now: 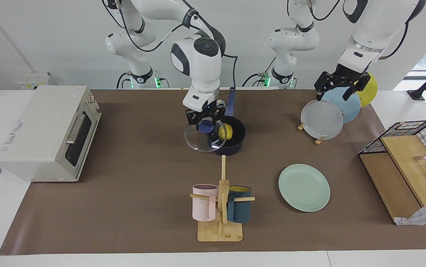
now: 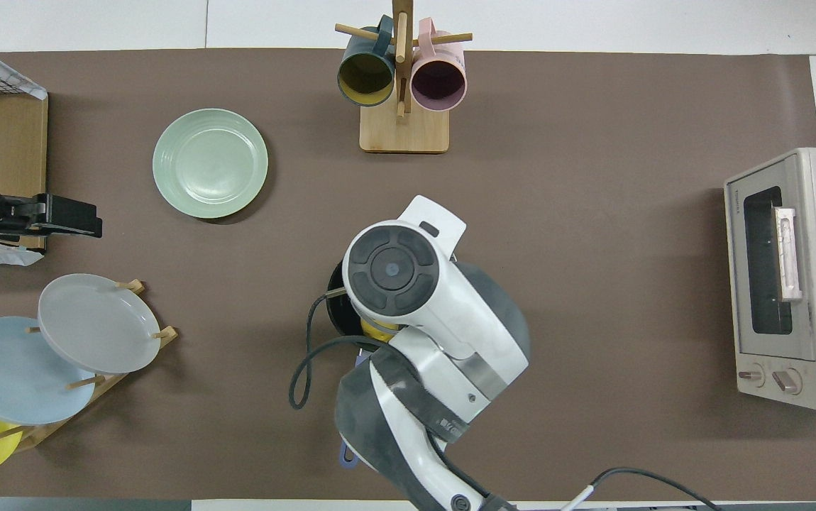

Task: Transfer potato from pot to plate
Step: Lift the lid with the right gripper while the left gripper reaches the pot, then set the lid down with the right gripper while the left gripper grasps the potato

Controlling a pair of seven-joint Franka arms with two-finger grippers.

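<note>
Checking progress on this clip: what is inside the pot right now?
The potato lies inside the pot. The right gripper holds the glass lid lifted off to one side; the lid overlaps part of the pot's inside, blurring it.

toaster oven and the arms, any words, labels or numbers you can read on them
Toaster oven: brand line above the door, red warning sticker by the knobs, and a side label in the facing view, all too small to read.
Right arm: lettering on the dark band, too blurred to read.
Nothing else bears text.
</note>
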